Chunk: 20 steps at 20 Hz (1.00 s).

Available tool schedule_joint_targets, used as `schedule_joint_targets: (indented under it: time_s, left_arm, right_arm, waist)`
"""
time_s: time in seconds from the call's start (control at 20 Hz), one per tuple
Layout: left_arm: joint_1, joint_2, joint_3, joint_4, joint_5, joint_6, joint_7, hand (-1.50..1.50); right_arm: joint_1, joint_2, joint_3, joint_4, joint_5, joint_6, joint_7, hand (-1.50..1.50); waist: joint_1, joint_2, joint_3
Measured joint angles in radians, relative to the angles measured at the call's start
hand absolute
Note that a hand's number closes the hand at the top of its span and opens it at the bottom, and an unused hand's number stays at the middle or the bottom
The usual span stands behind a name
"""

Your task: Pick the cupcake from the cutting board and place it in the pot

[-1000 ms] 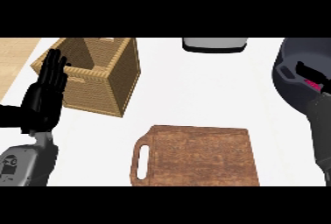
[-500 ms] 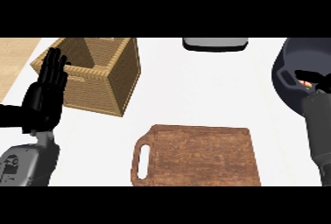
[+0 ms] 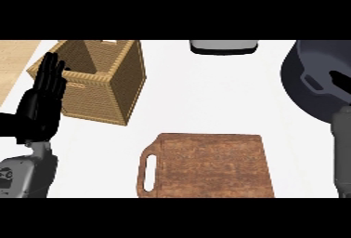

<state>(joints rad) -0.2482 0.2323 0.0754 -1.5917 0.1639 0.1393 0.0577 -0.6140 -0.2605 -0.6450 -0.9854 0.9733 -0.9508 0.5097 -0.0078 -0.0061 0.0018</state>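
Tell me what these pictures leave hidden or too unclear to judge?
- Cupcake: not visible anywhere in the head view; the cutting board shows nothing on it.
- Right hand: only its grey forearm and part of a black finger show at the right edge, reaching into the pot, so its fingers can't be judged.
- Pot: cut off by the right edge.
- Grey object: cut off at the top.
- Basket: the open left hand covers part of it.

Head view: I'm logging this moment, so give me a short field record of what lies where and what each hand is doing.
cutting board: lower centre, handle slot to the left, no cupcake on it
pot: dark, at right edge, partly cut off
right hand: over the pot, fingers not readable
cupcake: not visible
left hand: open, fingers up, resting at left edge
wicker basket: upper left
grey object: top edge, cut off
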Motion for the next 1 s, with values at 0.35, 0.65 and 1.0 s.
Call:
schedule_joint_targets:
  time_s: [0.35,0.65,1.0]
  left_arm:
    - [0.006,0.004,0.01,-0.003,-0.008,-0.005,0.006,0.0]
    - [-0.004,-0.005,0.015,-0.011,-0.01,-0.007,0.016,0.0]
    - [-0.02,-0.019,0.022,0.011,-0.026,-0.006,-0.009,0.0]
  right_arm:
    - [0.247,0.072,0.027,-0.346,-0.135,-0.009,-0.055,-1.5]
    - [0.49,0.136,0.041,-0.625,-0.219,0.009,-0.074,-1.5]
    - [0.733,0.188,0.042,-0.839,-0.377,0.03,-0.144,-1.5]
  waist:
    - [-0.009,-0.002,-0.001]
    - [-0.006,0.0,-0.001]
    - [-0.004,-0.001,0.001]
